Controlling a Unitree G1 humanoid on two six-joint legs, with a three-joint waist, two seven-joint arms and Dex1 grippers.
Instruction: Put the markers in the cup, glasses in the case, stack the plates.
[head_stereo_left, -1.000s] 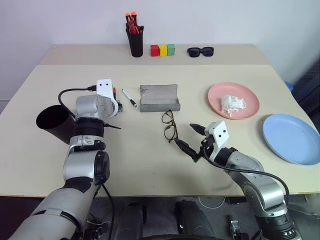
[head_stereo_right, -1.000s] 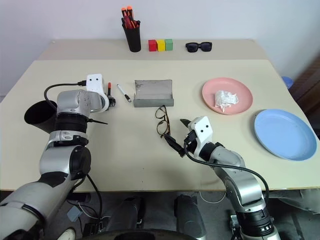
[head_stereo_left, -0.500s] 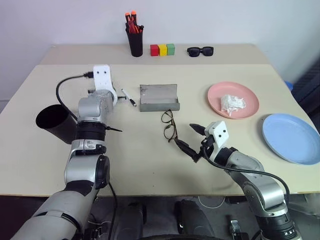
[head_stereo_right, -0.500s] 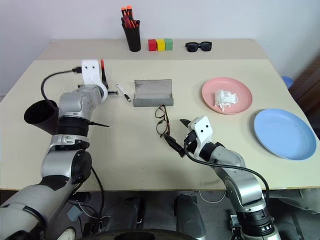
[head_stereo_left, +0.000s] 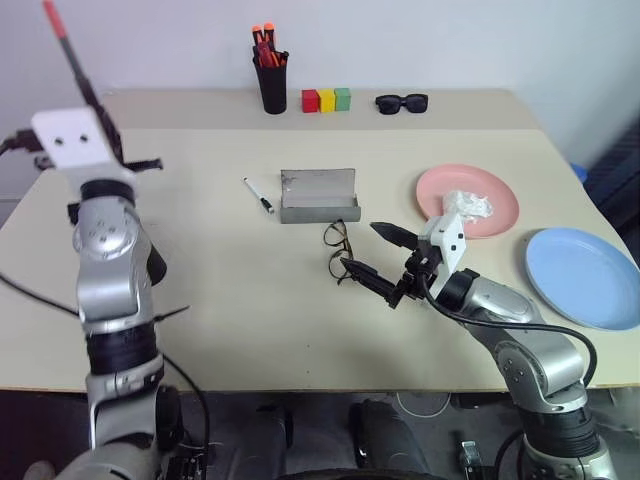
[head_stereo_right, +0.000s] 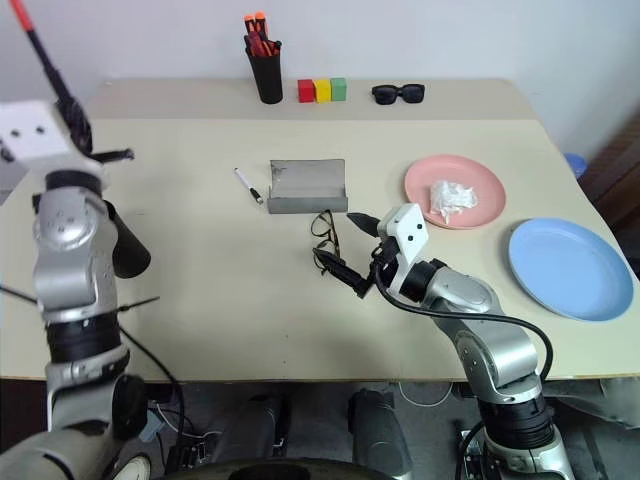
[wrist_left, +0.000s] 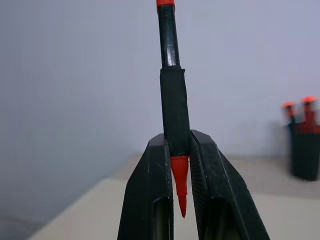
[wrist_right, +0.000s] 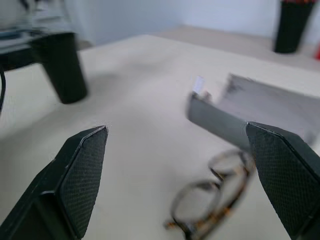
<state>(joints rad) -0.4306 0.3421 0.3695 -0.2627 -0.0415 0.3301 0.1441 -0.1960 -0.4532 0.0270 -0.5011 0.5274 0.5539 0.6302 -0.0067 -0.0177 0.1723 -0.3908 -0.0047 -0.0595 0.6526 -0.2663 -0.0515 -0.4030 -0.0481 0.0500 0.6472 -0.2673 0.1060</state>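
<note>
Markers are split: the red marker (wrist_left: 173, 100) is clamped between the left gripper (wrist_left: 178, 150) fingers, its black section pinched between the pads, its red tip hanging down between them and its shaft sticking up past the fingers. In the head views that gripper (head_stereo_left: 100, 125) is raised high at the table's left side, with the marker slanting up against the wall. The white marker (head_stereo_left: 259, 195) lies on the table (head_stereo_left: 250, 300) just left of the case (head_stereo_left: 318, 195), which sits open near the table's middle with its lid standing up. The right gripper (head_stereo_left: 380, 258) has its jaws spread wide and grips nothing; it hovers low over the table with one finger (head_stereo_left: 368, 278) just beside the glasses (head_stereo_left: 340, 252), though I cannot tell whether it touches them. The glasses lie on the table just in front of the case. The cup (head_stereo_right: 122, 245) stands at the left, mostly hidden behind the left arm. The pink plate (head_stereo_left: 466, 200), with a crumpled tissue (head_stereo_left: 465, 205) on it, sits to the right of the case, and the blue plate (head_stereo_left: 583, 276) lies near it by the table's right edge, apart and unstacked. Along the far side stand a pen holder (head_stereo_left: 270, 80), three coloured blocks (head_stereo_left: 326, 99) and sunglasses (head_stereo_left: 401, 102).
</note>
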